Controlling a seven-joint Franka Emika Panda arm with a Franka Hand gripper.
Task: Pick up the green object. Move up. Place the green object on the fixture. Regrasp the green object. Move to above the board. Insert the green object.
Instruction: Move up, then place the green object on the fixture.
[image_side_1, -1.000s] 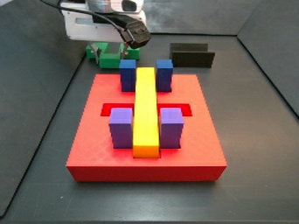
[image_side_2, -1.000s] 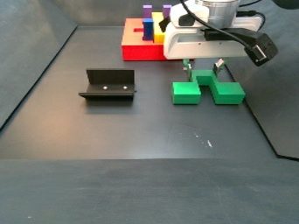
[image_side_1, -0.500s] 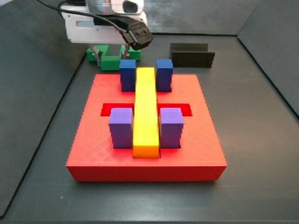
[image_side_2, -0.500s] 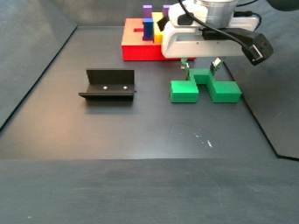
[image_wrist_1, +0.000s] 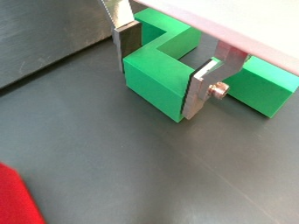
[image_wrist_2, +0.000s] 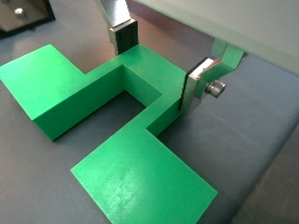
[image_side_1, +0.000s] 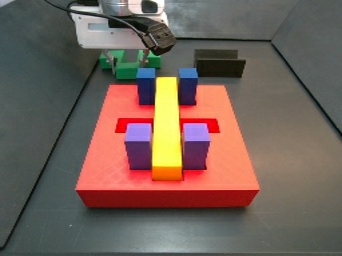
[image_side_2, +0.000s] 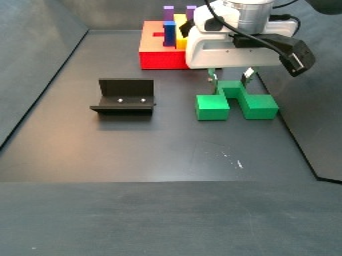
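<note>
The green object (image_side_2: 238, 104) is a bright green U-shaped piece lying on the dark floor beside the board, and it also shows behind the board in a side view (image_side_1: 127, 71). My gripper (image_side_2: 231, 82) is lowered over it. In both wrist views the silver fingers (image_wrist_1: 122, 39) (image_wrist_2: 198, 83) sit on opposite sides of the middle of the piece (image_wrist_1: 158, 83) (image_wrist_2: 128, 166), with the pads against the green faces. The gripper (image_wrist_1: 160, 86) (image_wrist_2: 162, 80) looks shut on the piece, which still rests on the floor. The black fixture (image_side_2: 123, 97) stands apart from the piece.
The red board (image_side_1: 107, 165) carries a long yellow bar (image_side_1: 166, 125), two blue blocks (image_side_1: 146, 85) and two purple blocks (image_side_1: 139, 145). It also shows at the back in a side view (image_side_2: 160, 58). The fixture (image_side_1: 219, 63) stands behind the board. Dark walls enclose the floor.
</note>
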